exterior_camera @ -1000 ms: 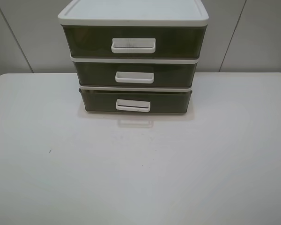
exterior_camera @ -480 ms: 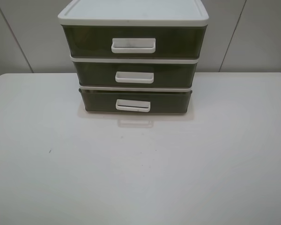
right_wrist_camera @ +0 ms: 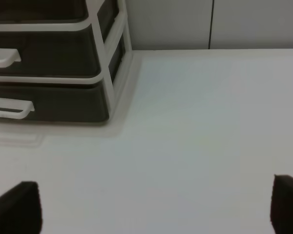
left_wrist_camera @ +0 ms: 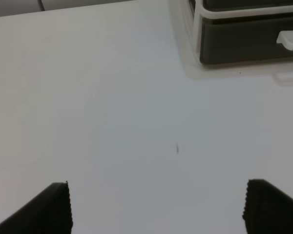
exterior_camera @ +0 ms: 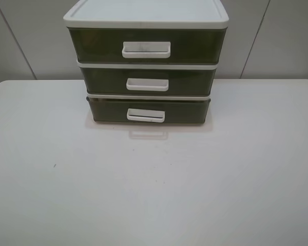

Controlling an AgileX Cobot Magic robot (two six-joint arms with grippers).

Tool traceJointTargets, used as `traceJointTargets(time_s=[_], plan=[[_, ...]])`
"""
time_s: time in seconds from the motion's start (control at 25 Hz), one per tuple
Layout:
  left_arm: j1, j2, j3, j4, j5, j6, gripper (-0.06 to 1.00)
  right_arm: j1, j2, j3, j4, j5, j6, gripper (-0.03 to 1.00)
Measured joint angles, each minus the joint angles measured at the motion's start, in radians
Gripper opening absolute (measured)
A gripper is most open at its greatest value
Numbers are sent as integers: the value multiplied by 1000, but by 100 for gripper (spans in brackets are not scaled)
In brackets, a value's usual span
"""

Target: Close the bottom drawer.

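tabletop: white, matte, rounded far corners, one small dark speck ahead of the left jaws | wall: pale grey panels split by thin dark seams, beyond the tabletop's far edge, ahead of both jaws | light: even, soft, faint sheen on tabletop

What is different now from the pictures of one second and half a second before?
Nothing has visibly changed. The bottom drawer sits as it did, its front a little ahead of the middle drawer, and no arm has entered the high view. The left gripper and right gripper hang open over the table, holding nothing.
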Motion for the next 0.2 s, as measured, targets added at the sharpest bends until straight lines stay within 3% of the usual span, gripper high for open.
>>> traceJointTargets(time_s=[0.2], plan=[[0,0,0,0,0,0,72,0,0,0,0,0,1,82]])
